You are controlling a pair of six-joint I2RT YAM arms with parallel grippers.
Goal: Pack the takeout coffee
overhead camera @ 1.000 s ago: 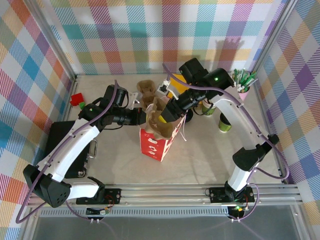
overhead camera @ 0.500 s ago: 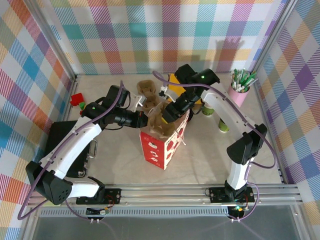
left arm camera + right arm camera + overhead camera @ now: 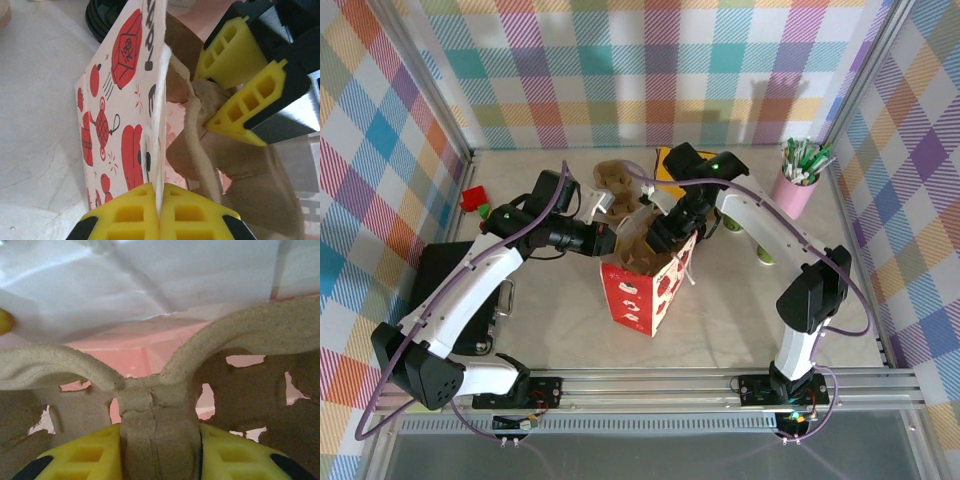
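A red-and-white paper bag [image 3: 642, 292] stands mid-table. My left gripper [image 3: 606, 238] is shut on its white top edge [image 3: 159, 150], the yellow pads [image 3: 135, 215] pinching the paper. My right gripper [image 3: 663, 234] is shut on the centre handle of a brown cardboard cup carrier [image 3: 159, 410], which sits low inside the bag's mouth [image 3: 250, 180]. The right gripper's yellow fingers [image 3: 235, 55] also show in the left wrist view. The takeout coffee, a green cup [image 3: 764, 256], stands right of the bag, mostly hidden behind the right arm; another green cup [image 3: 731, 226] peeks out beside it.
A second brown carrier [image 3: 613, 178] lies behind the bag. A pink cup of pens [image 3: 798, 182] stands at the back right, a red block [image 3: 475, 198] at the back left, and a black slab [image 3: 442, 272] to the left. Checked walls enclose the table.
My right gripper has moved left and down, lowering the carrier from above the bag into its mouth. The left gripper has kept its hold on the bag's edge.
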